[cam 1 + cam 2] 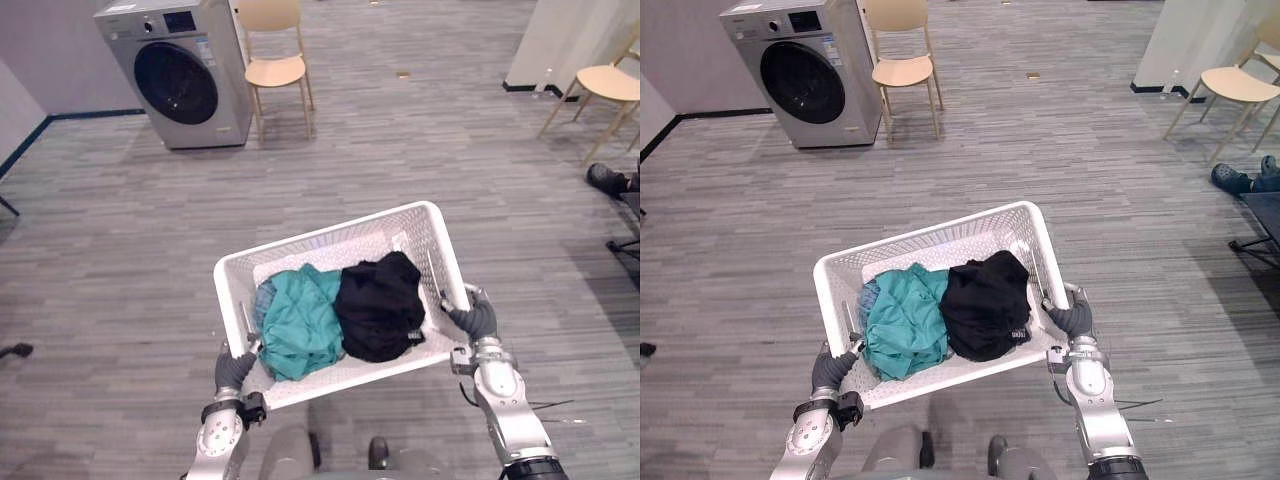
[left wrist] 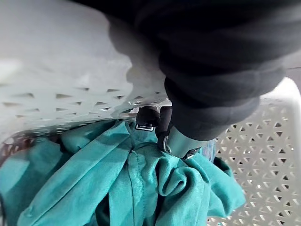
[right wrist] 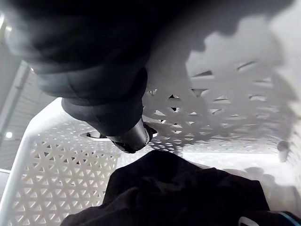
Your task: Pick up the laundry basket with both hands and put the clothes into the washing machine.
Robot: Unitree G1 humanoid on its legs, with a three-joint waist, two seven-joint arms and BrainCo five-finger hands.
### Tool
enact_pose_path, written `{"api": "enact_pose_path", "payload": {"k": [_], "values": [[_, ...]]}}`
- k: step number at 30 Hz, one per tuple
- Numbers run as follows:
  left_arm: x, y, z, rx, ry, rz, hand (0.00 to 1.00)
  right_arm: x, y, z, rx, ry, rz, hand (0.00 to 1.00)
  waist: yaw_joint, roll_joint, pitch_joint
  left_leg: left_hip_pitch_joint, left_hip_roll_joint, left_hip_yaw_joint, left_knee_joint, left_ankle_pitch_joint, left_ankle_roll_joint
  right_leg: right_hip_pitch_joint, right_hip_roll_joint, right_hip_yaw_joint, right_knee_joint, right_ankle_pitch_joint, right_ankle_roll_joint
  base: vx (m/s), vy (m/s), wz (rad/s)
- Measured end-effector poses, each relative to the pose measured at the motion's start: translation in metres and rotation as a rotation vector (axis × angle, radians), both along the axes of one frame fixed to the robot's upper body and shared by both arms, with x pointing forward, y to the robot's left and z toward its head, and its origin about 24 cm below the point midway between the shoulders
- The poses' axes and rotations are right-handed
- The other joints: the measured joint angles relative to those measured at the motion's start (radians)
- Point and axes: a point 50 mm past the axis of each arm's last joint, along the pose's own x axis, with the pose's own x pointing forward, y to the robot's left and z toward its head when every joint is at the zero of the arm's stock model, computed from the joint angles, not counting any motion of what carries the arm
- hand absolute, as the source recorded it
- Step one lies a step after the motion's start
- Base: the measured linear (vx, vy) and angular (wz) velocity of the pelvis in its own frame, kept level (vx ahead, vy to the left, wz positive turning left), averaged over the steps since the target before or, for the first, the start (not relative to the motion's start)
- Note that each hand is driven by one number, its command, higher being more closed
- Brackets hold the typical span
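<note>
A white perforated laundry basket (image 1: 300, 241) hangs above the floor between my two hands, tilted a little. Inside lie a teal garment (image 1: 300, 325) on the left and a black garment (image 1: 380, 305) on the right. My left hand (image 1: 232, 372) is curled over the basket's near-left rim. In the left wrist view its finger (image 2: 181, 139) hooks over the wall just above the teal cloth (image 2: 117, 188). My right hand (image 1: 478, 318) grips the right rim, and its finger (image 3: 129, 136) reaches inside above the black cloth (image 3: 178, 188). The silver washing machine (image 1: 180, 75), its round door closed, stands far off at the upper left.
A tan wooden chair (image 1: 275, 60) stands just right of the machine. Another tan chair (image 1: 610, 85) stands by a white wall at the upper right. A person's dark shoe (image 1: 608, 180) rests on the floor at the right edge. Grey plank floor lies between me and the machine.
</note>
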Motion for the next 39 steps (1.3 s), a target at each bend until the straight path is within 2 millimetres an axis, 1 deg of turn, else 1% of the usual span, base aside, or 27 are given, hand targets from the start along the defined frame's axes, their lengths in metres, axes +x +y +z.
{"api": "enact_pose_path", "payload": {"k": [1, 4, 5, 6, 7, 9, 11, 14, 17, 18, 19, 20, 21, 22, 23, 24, 26, 28, 29, 31, 32, 33, 34, 35, 37, 38, 39], "values": [[0.001, 0.002, 0.002, 0.007, -0.006, 0.004, 1.00, 0.003, 0.003, -0.001, 0.007, 0.002, -0.001, 1.00, 0.004, -0.001, -0.005, 0.020, -0.019, 0.035, -0.002, 0.083, 0.056, 0.036, -0.023, 0.040, -0.020, -0.027, 0.010, 0.68, 0.300, -0.37], [0.007, -0.001, 0.010, -0.014, -0.049, 0.017, 1.00, 0.011, -0.001, 0.000, -0.019, 0.003, 0.000, 1.00, -0.003, -0.031, -0.015, -0.002, -0.057, 0.081, 0.140, -0.036, 0.250, 0.045, -0.090, 0.066, 0.038, -0.038, 0.053, 0.71, 0.327, -0.21], [0.006, -0.002, 0.010, -0.018, -0.048, 0.018, 1.00, 0.011, -0.002, -0.005, -0.016, 0.024, -0.005, 1.00, 0.005, -0.053, -0.024, 0.025, -0.081, 0.107, 0.156, -0.069, 0.256, -0.006, -0.112, 0.077, 0.190, -0.079, 0.125, 0.78, 0.383, -0.32], [0.004, -0.002, 0.008, -0.014, -0.039, 0.015, 1.00, 0.011, -0.001, -0.007, -0.013, 0.034, -0.005, 1.00, 0.000, -0.058, -0.023, 0.083, -0.108, 0.108, 0.138, -0.120, 0.263, -0.104, -0.124, 0.096, 0.464, -0.102, 0.260, 0.60, 0.276, -0.22], [0.004, -0.001, 0.008, -0.009, -0.036, 0.011, 1.00, 0.010, 0.000, -0.009, -0.006, 0.042, -0.007, 1.00, -0.006, -0.060, -0.019, 0.122, -0.123, 0.106, 0.126, -0.148, 0.266, -0.164, -0.123, 0.114, 0.632, -0.084, 0.287, 0.60, 0.246, -0.06], [0.002, 0.004, 0.006, 0.040, -0.002, -0.018, 1.00, 0.002, 0.002, -0.023, 0.021, 0.093, -0.022, 1.00, -0.010, -0.077, -0.008, 0.316, -0.178, 0.099, 0.043, -0.189, 0.258, -0.334, -0.148, 0.093, 1.085, -0.082, 0.240, 0.59, 0.190, 0.00], [0.001, 0.006, 0.005, 0.062, 0.004, -0.031, 1.00, -0.002, 0.004, -0.027, 0.034, 0.106, -0.025, 1.00, -0.035, -0.059, -0.011, 0.454, -0.180, 0.077, -0.059, -0.189, 0.257, -0.429, -0.171, -0.043, 1.078, -0.143, 0.127, 0.55, 0.138, 0.11], [0.013, 0.013, 0.012, 0.110, -0.028, -0.064, 1.00, -0.002, 0.007, -0.018, 0.042, 0.063, -0.020, 1.00, -0.069, -0.063, -0.009, 0.584, -0.171, 0.019, -0.170, -0.205, 0.227, -0.608, -0.140, -0.168, 0.793, -0.151, 0.071, 0.62, 0.067, 0.41], [0.022, 0.008, 0.013, 0.124, -0.041, -0.093, 1.00, -0.006, 0.000, -0.019, 0.053, 0.067, -0.052, 1.00, -0.123, -0.102, -0.016, 0.682, -0.181, -0.075, -0.204, -0.232, 0.180, -0.640, -0.102, -0.138, 0.227, 0.086, 0.093, 0.66, -0.059, 0.80], [0.022, 0.006, 0.012, 0.124, -0.036, -0.102, 1.00, -0.008, -0.002, -0.021, 0.052, 0.073, -0.059, 1.00, -0.125, -0.111, -0.020, 0.713, -0.186, -0.099, -0.205, -0.245, 0.159, -0.643, -0.100, -0.130, 0.192, 0.109, 0.070, 0.92, -0.167, 0.76], [0.020, -0.002, 0.005, 0.105, -0.008, -0.118, 1.00, -0.015, -0.010, -0.024, 0.039, 0.093, -0.080, 1.00, -0.138, -0.089, -0.033, 0.766, -0.163, -0.138, -0.189, -0.261, 0.134, -0.636, -0.081, -0.101, 0.243, 0.285, 0.004, 0.83, -0.169, 0.57], [0.019, -0.009, -0.001, 0.074, 0.013, -0.112, 1.00, -0.017, -0.015, -0.026, 0.022, 0.110, -0.091, 1.00, -0.136, -0.026, -0.051, 0.754, -0.109, -0.162, -0.118, -0.257, 0.128, -0.657, -0.052, -0.132, 0.351, 0.270, -0.006, 0.83, -0.162, 0.51], [0.020, -0.009, -0.001, 0.072, 0.011, -0.109, 1.00, -0.017, -0.016, -0.026, 0.022, 0.110, -0.093, 1.00, -0.138, -0.010, -0.054, 0.725, -0.091, -0.167, -0.046, -0.242, 0.104, -0.659, -0.044, -0.150, 0.389, 0.226, -0.020, 0.81, -0.178, 0.26], [0.022, -0.008, -0.001, 0.078, 0.010, -0.108, 1.00, -0.018, -0.015, -0.026, 0.028, 0.110, -0.094, 1.00, -0.134, -0.005, -0.051, 0.643, -0.081, -0.161, 0.156, -0.150, 0.045, -0.640, -0.026, -0.170, 0.444, 0.150, -0.030, 0.80, -0.205, 0.11], [0.019, -0.008, -0.004, 0.068, 0.026, -0.097, 1.00, -0.018, -0.015, -0.025, 0.026, 0.109, -0.090, 1.00, -0.120, 0.005, -0.035, 0.559, -0.054, -0.133, 0.386, 0.080, 0.004, -0.547, -0.006, -0.171, 0.417, 0.100, -0.033, 0.80, -0.188, -0.03], [0.016, -0.009, -0.006, 0.062, 0.033, -0.091, 1.00, -0.018, -0.014, -0.025, 0.026, 0.109, -0.088, 1.00, -0.108, 0.009, -0.028, 0.520, -0.026, -0.119, 0.501, 0.168, -0.018, -0.488, 0.009, -0.170, 0.385, 0.088, -0.038, 0.76, -0.133, -0.08], [0.012, -0.004, -0.006, 0.069, 0.031, -0.083, 1.00, -0.017, -0.009, -0.020, 0.042, 0.081, -0.080, 1.00, -0.080, 0.001, -0.018, 0.312, 0.072, -0.019, 0.851, -0.003, 0.090, -0.267, 0.056, -0.146, 0.232, 0.060, -0.055, 0.76, -0.074, -0.23], [0.012, -0.004, -0.004, 0.065, 0.024, -0.078, 1.00, -0.015, -0.007, -0.014, 0.041, 0.049, -0.070, 1.00, -0.049, -0.016, -0.010, 0.211, 0.070, 0.023, 0.836, -0.099, 0.123, -0.158, 0.043, -0.103, 0.144, 0.056, -0.054, 0.74, 0.022, -0.50], [0.012, -0.002, 0.001, 0.061, -0.006, -0.067, 1.00, -0.011, -0.006, -0.008, 0.039, 0.022, -0.060, 1.00, -0.023, -0.029, -0.001, 0.082, 0.053, 0.057, 0.691, -0.169, 0.124, -0.075, 0.014, -0.065, 0.077, 0.024, -0.035, 0.61, 0.137, -0.49], [0.011, -0.002, 0.003, 0.054, -0.011, -0.058, 1.00, -0.008, -0.005, -0.006, 0.035, 0.015, -0.054, 1.00, -0.012, -0.031, 0.000, 0.026, 0.021, 0.054, 0.495, -0.171, 0.111, -0.042, -0.022, -0.043, 0.067, -0.009, -0.005, 0.58, 0.213, -0.46], [0.009, -0.003, 0.004, 0.046, -0.015, -0.051, 1.00, -0.006, -0.006, -0.007, 0.028, 0.021, -0.049, 1.00, -0.003, -0.022, -0.004, -0.002, 0.007, 0.040, 0.203, -0.120, 0.044, 0.001, -0.060, -0.014, 0.043, -0.054, 0.031, 0.57, 0.277, -0.48], [0.008, -0.003, 0.005, 0.043, -0.019, -0.045, 1.00, -0.006, -0.006, -0.008, 0.024, 0.025, -0.045, 1.00, -0.002, -0.014, -0.006, -0.009, 0.016, 0.046, 0.102, -0.065, 0.033, 0.029, -0.068, -0.003, 0.027, -0.067, 0.046, 0.76, 0.362, -0.51], [0.006, -0.001, 0.004, 0.045, -0.012, -0.040, 1.00, -0.005, -0.004, -0.015, 0.036, 0.054, -0.047, 1.00, 0.001, -0.028, -0.016, 0.020, -0.015, 0.102, 0.111, -0.042, 0.123, 0.081, -0.111, 0.029, -0.001, -0.100, 0.043, 0.56, 0.264, -0.26], [0.006, -0.001, 0.005, 0.044, -0.014, -0.039, 1.00, -0.004, -0.004, -0.016, 0.035, 0.060, -0.048, 1.00, -0.005, -0.038, -0.026, 0.011, -0.034, 0.107, 0.132, -0.073, 0.128, 0.084, -0.130, 0.044, -0.002, -0.093, 0.048, 0.74, 0.349, -0.09], [0.009, -0.006, 0.010, 0.032, -0.037, -0.046, 1.00, -0.002, -0.010, -0.018, 0.023, 0.075, -0.054, 1.00, -0.006, -0.037, -0.029, -0.002, -0.046, 0.126, 0.227, -0.156, 0.263, 0.093, -0.151, 0.053, 0.039, -0.054, 0.088, 0.77, 0.397, 0.05], [0.008, -0.006, 0.007, 0.039, -0.018, -0.052, 1.00, -0.004, -0.010, -0.025, 0.033, 0.102, -0.062, 1.00, -0.002, -0.052, -0.031, 0.035, -0.068, 0.132, 0.235, -0.183, 0.286, 0.057, -0.163, 0.055, 0.188, -0.066, 0.129, 0.75, 0.401, -0.02], [0.005, -0.005, 0.005, 0.044, -0.003, -0.054, 1.00, -0.005, -0.009, -0.027, 0.037, 0.113, -0.059, 1.00, -0.003, -0.057, -0.031, 0.099, -0.092, 0.129, 0.198, -0.217, 0.269, -0.049, -0.171, 0.075, 0.465, -0.052, 0.275, 0.59, 0.308, 0.01]]}}
